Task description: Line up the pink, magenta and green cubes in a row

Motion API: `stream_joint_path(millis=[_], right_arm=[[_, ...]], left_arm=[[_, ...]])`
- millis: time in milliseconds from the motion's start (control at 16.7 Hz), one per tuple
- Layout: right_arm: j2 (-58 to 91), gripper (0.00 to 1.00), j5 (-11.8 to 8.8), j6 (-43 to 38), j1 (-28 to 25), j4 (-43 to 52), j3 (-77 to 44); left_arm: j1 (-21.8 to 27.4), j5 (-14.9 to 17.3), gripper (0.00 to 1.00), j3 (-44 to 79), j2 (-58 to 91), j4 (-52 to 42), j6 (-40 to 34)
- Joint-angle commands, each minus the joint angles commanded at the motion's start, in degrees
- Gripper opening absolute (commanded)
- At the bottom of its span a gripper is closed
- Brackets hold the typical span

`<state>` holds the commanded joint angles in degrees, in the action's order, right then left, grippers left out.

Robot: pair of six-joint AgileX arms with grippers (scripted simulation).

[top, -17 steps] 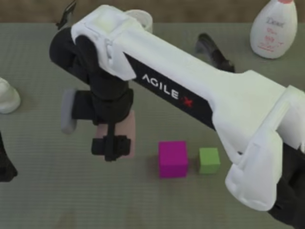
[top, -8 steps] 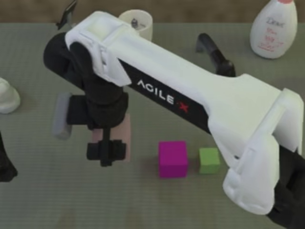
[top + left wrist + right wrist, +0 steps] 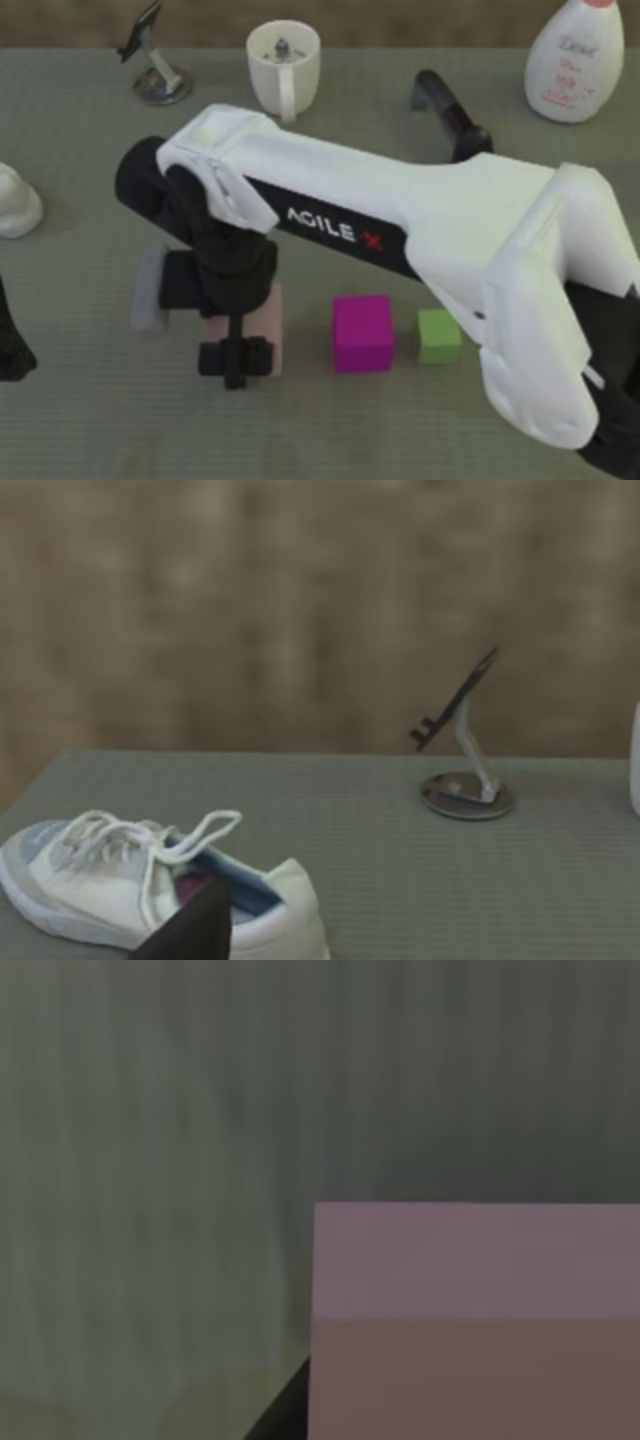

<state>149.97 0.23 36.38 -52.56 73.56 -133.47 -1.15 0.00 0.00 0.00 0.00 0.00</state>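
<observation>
The pale pink cube (image 3: 272,325) sits at table level just left of the magenta cube (image 3: 362,332), with a small gap between them. The light green cube (image 3: 439,335) stands right of the magenta one, and all three are roughly in one row. My right gripper (image 3: 235,357) reaches across from the right and is shut on the pink cube, covering most of its top. In the right wrist view the pink cube (image 3: 475,1320) fills the near corner. My left gripper (image 3: 10,350) is parked at the table's left edge.
A white shoe (image 3: 15,200) (image 3: 150,890) lies at the left edge. Along the back stand a phone stand (image 3: 150,60) (image 3: 465,750), a white mug (image 3: 285,60), a black handle-shaped object (image 3: 450,115) and a white lotion bottle (image 3: 575,60).
My right gripper has carried the pink cube toward the table's front and slightly right, bringing it level with the magenta and green cubes. The other cubes have not moved.
</observation>
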Motion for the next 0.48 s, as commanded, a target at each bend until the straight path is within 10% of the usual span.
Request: stream_joint_path(millis=[360, 480], right_arm=[[-0.41, 0.0, 0.03, 0.04, -0.09, -1.97, 1.97], [-0.41, 0.15, 0.03, 0.04, -0.09, -1.97, 1.97]], left_arm=[[0.0, 0.0, 1.0, 0.0, 0.0, 0.0, 0.0], [0.0, 0.0, 1.0, 0.0, 0.0, 0.0, 0.0]])
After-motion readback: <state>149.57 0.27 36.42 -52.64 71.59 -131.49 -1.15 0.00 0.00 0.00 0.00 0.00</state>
